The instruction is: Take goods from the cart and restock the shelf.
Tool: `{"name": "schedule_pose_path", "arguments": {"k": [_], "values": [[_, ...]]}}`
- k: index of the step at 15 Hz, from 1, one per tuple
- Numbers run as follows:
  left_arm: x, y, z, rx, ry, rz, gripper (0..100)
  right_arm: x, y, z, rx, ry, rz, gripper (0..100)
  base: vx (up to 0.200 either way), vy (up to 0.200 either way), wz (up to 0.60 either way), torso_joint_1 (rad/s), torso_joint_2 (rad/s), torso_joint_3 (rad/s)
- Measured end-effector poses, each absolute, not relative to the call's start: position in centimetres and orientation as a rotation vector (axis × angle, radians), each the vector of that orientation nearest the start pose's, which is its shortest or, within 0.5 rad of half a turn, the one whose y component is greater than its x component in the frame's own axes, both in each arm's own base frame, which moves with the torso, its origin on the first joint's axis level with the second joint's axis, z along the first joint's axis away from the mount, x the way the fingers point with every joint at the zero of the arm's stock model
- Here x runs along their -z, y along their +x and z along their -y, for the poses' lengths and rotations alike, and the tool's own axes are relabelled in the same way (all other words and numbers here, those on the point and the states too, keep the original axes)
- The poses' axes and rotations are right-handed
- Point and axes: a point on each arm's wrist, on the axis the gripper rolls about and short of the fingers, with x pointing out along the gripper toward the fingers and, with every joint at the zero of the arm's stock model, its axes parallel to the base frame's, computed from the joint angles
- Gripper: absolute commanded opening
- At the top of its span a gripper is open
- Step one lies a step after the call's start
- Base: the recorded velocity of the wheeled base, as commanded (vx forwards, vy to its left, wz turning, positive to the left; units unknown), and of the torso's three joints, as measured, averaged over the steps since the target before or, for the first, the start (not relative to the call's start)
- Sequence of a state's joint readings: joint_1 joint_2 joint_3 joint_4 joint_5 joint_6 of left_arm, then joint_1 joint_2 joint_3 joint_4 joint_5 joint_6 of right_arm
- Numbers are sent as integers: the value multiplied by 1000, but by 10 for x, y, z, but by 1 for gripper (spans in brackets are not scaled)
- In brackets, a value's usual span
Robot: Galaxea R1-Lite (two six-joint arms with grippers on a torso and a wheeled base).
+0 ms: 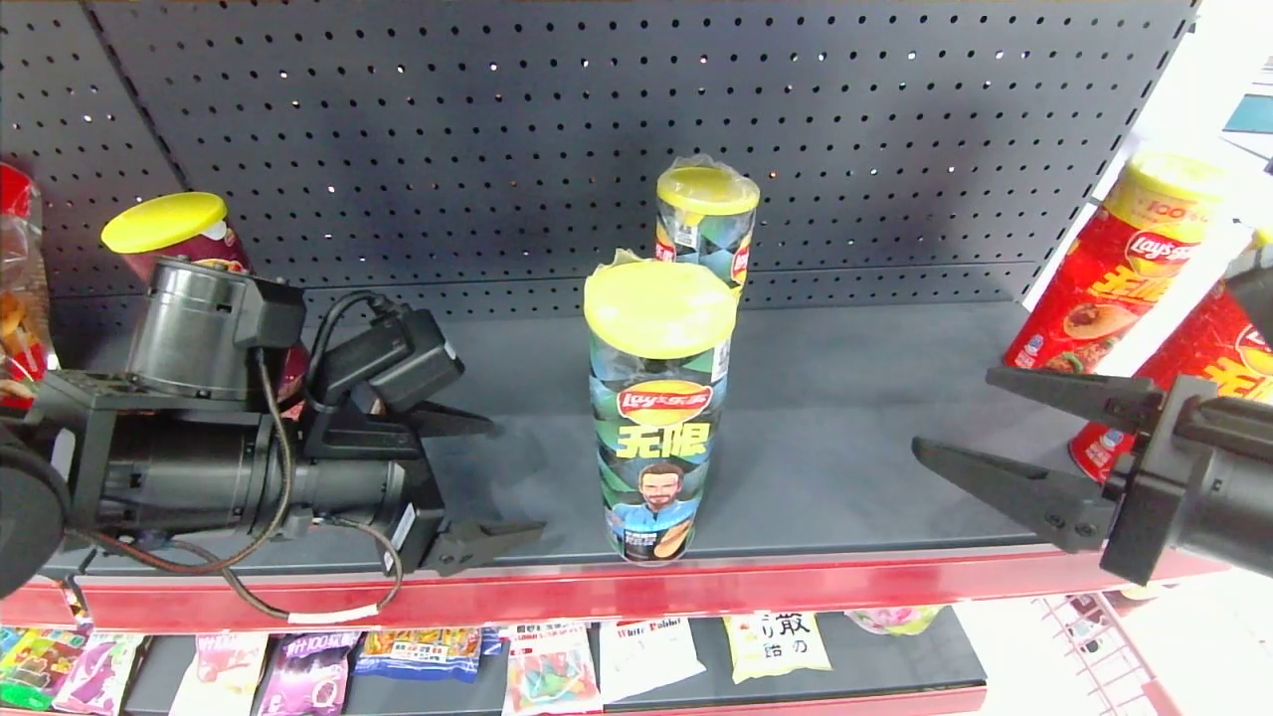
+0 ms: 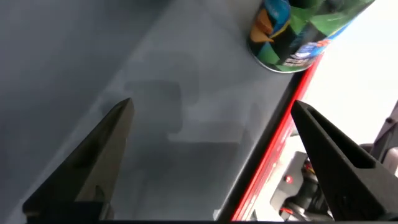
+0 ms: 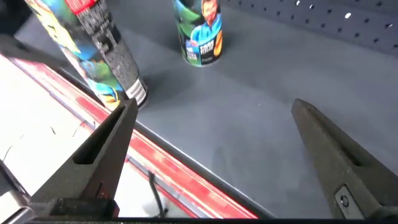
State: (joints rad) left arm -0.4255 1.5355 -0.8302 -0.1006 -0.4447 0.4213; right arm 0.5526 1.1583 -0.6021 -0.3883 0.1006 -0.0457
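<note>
Two green-and-blue chip cans with yellow lids stand upright on the grey shelf [image 1: 845,428]. The front can [image 1: 656,418] [image 2: 292,37] [image 3: 93,50] is at the red front edge. The back can [image 1: 706,224] [image 3: 202,31] stands behind it near the pegboard. My left gripper [image 1: 517,477] [image 2: 211,115] is open and empty, low over the shelf just left of the front can. My right gripper [image 1: 953,412] [image 3: 214,106] is also open and empty, over the shelf well to the right of that can.
Red chip cans [image 1: 1124,268] stand at the shelf's right end behind my right arm. A maroon can with a yellow lid [image 1: 179,234] stands at the left behind my left arm. Snack bags [image 1: 547,666] lie on the level below. A wire cart [image 1: 1104,646] is at lower right.
</note>
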Motion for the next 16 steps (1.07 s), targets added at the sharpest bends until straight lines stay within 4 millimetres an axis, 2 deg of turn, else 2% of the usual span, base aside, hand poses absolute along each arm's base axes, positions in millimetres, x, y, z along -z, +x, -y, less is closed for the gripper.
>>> {"name": "schedule_pose_path", "arguments": {"k": [4, 16], "values": [[-178, 233, 124, 982, 407, -460, 100, -239, 142, -90, -648, -75, -119, 100, 0, 0, 0, 0, 0, 0], [-174, 249, 147, 1018, 425, -465, 100, -245, 147, -92, -637, -71, -104, 100, 0, 0, 0, 0, 0, 0]]}}
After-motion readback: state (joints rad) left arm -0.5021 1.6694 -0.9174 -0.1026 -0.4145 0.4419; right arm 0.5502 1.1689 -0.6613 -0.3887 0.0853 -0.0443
